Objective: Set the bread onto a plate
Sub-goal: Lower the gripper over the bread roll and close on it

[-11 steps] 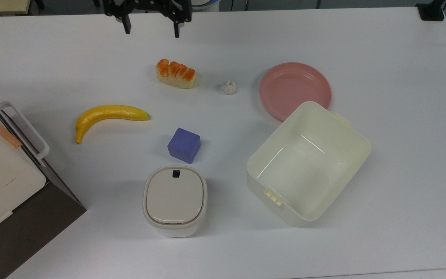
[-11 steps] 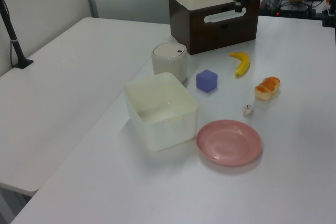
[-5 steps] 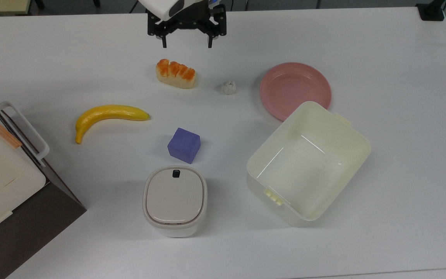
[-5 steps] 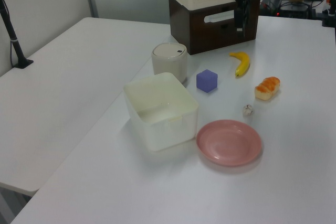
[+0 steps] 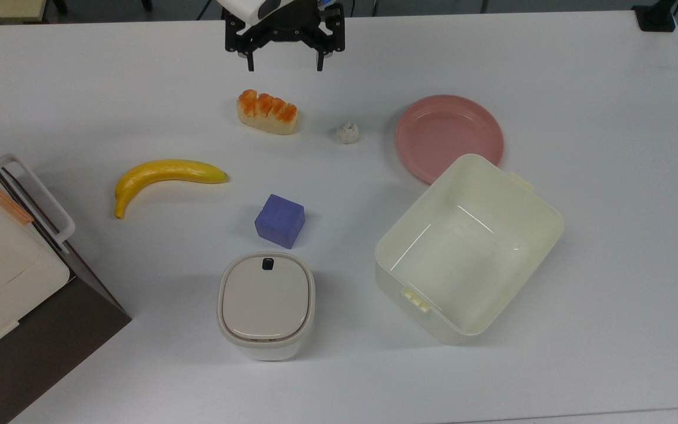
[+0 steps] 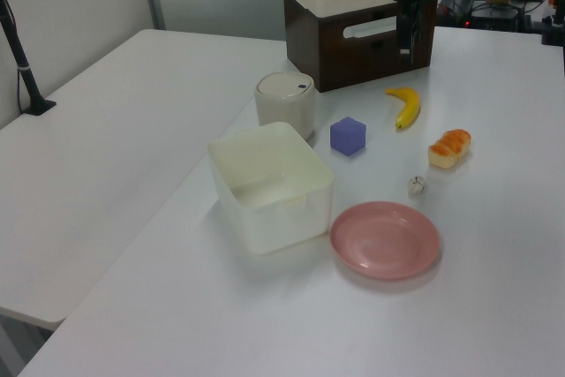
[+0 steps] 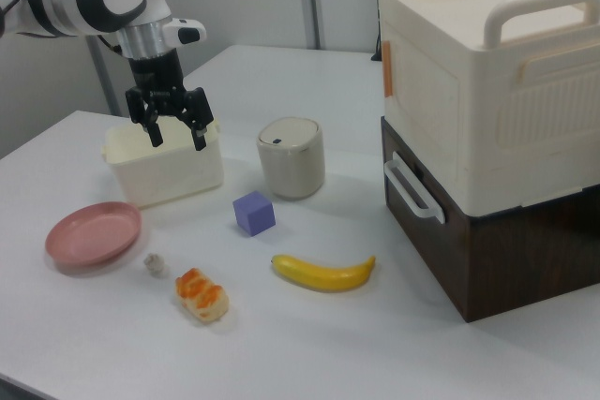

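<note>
Bread [image 5: 267, 112] lying on the white table [image 5: 580, 76], gripper [image 5: 284, 63] spread wide and empty above the table beyond the bread, small white ball [image 5: 348, 133] between bread and pink plate [image 5: 448, 136], cream tub [image 5: 468, 247] touching the plate's near rim, banana [image 5: 165, 174] well apart from the bread

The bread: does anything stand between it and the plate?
Yes. A small white ball lies on the table between the bread and the plate, apart from both. Carried above it, the bread would likely pass freely.
</note>
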`<act>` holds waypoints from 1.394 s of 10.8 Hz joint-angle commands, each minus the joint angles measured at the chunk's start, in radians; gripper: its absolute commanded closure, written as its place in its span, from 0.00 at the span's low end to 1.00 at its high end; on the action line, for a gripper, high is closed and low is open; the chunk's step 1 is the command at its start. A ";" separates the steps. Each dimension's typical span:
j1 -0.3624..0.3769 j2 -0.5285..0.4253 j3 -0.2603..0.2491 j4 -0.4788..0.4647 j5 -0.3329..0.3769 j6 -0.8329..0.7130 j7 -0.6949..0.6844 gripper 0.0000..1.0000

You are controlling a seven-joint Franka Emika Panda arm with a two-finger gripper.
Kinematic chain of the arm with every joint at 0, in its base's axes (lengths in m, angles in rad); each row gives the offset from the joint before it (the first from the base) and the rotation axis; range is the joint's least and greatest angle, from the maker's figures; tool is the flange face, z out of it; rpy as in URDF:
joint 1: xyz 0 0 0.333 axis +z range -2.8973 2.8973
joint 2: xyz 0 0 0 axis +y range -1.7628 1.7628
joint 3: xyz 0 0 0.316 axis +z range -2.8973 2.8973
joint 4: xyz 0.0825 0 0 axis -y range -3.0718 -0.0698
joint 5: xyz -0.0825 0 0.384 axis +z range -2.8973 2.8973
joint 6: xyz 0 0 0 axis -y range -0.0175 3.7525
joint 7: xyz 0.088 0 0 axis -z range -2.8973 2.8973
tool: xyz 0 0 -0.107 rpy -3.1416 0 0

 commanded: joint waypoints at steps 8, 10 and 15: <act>-0.063 -0.142 0.116 -0.229 -0.124 0.069 -0.113 0.00; -0.074 -0.174 0.140 -0.315 -0.170 0.136 -0.144 0.00; -0.077 -0.041 0.222 -0.396 -0.378 0.190 -0.245 0.00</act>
